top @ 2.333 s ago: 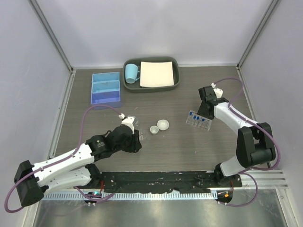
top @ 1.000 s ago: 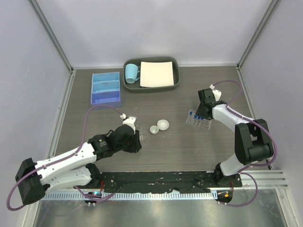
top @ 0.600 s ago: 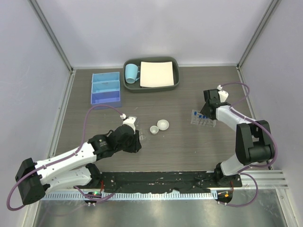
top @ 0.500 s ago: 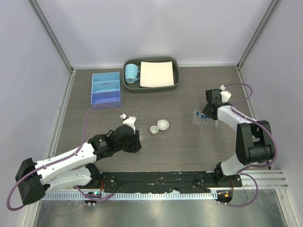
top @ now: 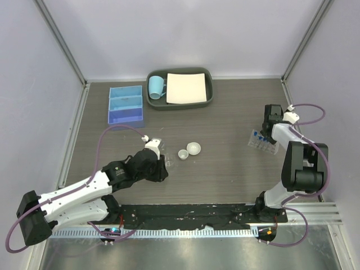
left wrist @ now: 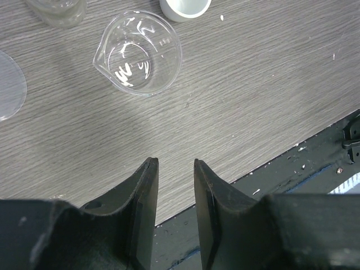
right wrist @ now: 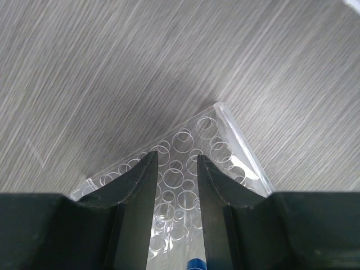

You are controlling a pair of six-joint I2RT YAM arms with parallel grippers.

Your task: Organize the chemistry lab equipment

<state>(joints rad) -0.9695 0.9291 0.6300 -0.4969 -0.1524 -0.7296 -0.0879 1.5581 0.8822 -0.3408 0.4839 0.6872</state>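
Note:
My right gripper (top: 266, 134) is at the far right, closed down on the clear plastic tube rack (top: 263, 142). In the right wrist view the fingers (right wrist: 140, 185) lie over the rack's holed top plate (right wrist: 211, 138), with a blue tube cap (right wrist: 194, 263) between them. My left gripper (top: 162, 167) hangs slightly open and empty over bare table (left wrist: 176, 163). Ahead of it are a clear spouted beaker (left wrist: 138, 53), a small clear bottle (left wrist: 56, 11) and a white dish (left wrist: 185, 7). Two white round dishes (top: 193, 148) (top: 183, 153) sit mid-table. The blue three-compartment box (top: 125, 105) stands at the back left.
A dark grey tray (top: 152, 100) with a white sheet and a light-blue mug (top: 156, 86) stands at the back centre. A flat clear disc (left wrist: 8, 84) lies left of the beaker. The black rail (top: 185, 216) runs along the near edge. The right wall is close to the rack.
My right gripper has swung right toward the wall and the tube rack moved with it, from mid-right to the far right. The left arm has barely moved.

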